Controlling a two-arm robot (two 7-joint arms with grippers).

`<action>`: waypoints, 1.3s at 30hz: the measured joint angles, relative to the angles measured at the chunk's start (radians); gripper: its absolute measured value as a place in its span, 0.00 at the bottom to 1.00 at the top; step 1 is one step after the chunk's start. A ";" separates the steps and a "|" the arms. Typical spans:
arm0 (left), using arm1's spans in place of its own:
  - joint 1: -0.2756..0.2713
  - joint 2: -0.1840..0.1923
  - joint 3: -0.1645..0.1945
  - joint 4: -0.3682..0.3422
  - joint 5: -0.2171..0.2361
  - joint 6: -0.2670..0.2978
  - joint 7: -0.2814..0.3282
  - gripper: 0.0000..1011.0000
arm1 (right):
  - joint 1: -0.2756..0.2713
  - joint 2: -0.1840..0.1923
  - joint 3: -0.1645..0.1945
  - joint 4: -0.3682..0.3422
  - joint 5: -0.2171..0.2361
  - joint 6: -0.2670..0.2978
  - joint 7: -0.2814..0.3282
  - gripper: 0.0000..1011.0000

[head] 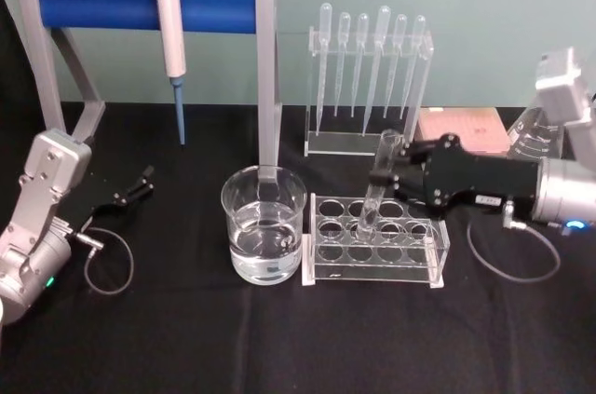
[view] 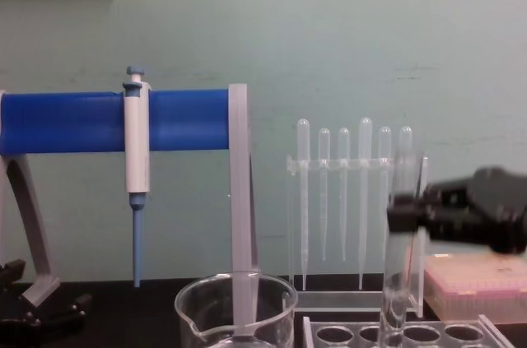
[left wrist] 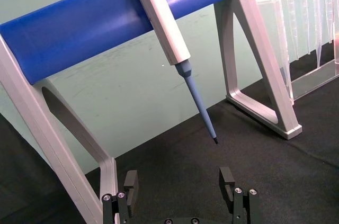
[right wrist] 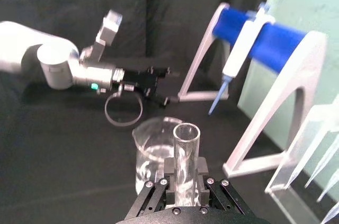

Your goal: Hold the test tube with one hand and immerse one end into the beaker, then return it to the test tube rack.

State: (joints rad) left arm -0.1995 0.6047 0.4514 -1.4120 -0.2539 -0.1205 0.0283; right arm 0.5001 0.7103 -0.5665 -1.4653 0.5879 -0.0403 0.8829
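Clear tube (head: 373, 208), head view: long glass, finger-thick, open flared rim up, leaning a little to the right. Its lower end is down in the rack (head: 321, 273), second column from the beaker (head: 264, 236).
Right gripper (head: 387, 173), head view: black, in from the right, clamped on the tube above its middle.
Beaker, head view: wide, part-filled with clear liquid (head: 264, 254), just left of the rack.
Left gripper (head: 140, 185), head view: far left over the black cloth (head: 186, 338), well apart from the glassware.
Left gripper (left wrist: 179, 181), left wrist view: fingers (left wrist: 131, 182) apart, nothing between them; a blue pipette tip (left wrist: 201, 108) hangs beyond.
Tube (right wrist: 186, 158), right wrist view: round open mouth toward the camera, pinched between both fingers (right wrist: 203, 171); beaker (right wrist: 153, 152) behind it.
Tube (view: 398, 274), chest view: near upright, foot in the rack (view: 486, 333), right of the beaker (view: 235, 303). The right gripper (view: 405, 215) grips it partway up.
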 joint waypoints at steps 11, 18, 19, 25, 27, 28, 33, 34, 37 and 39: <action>0.000 0.000 0.000 0.000 0.000 0.000 0.000 0.99 | 0.011 0.035 0.044 -0.095 0.092 0.065 -0.004 0.23; 0.000 0.000 0.000 0.000 0.000 0.000 0.000 0.99 | 0.049 0.059 0.040 -0.132 0.115 0.115 -0.008 0.24; 0.000 0.000 0.000 0.000 0.000 0.000 0.000 0.99 | 0.054 0.061 0.036 -0.133 0.115 0.120 -0.008 0.23; 0.000 0.000 0.000 0.000 0.000 0.000 0.000 0.99 | 0.082 0.074 0.012 -0.135 0.113 0.147 -0.007 0.24; 0.000 0.000 0.000 0.000 0.000 0.000 0.000 0.99 | 0.086 0.076 0.007 -0.134 0.112 0.150 -0.007 0.24; 0.000 0.000 0.000 0.000 0.000 0.000 0.000 0.99 | 0.089 0.078 0.003 -0.133 0.111 0.153 -0.007 0.24; 0.000 0.000 0.000 0.000 0.000 0.000 0.000 0.99 | 0.092 0.083 -0.006 -0.132 0.111 0.153 -0.007 0.23; 0.000 0.000 0.000 0.000 0.000 0.000 0.000 0.99 | 0.092 0.084 -0.007 -0.131 0.110 0.153 -0.007 0.24; 0.000 0.000 0.000 0.000 0.000 0.000 0.000 0.99 | 0.092 0.084 -0.007 -0.131 0.111 0.153 -0.007 0.24; 0.000 0.000 0.000 0.000 0.000 0.000 0.000 0.99 | 0.092 0.084 -0.006 -0.132 0.111 0.153 -0.007 0.23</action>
State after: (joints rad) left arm -0.1995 0.6047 0.4514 -1.4120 -0.2539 -0.1205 0.0283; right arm 0.5925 0.7939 -0.5726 -1.5969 0.6984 0.1128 0.8755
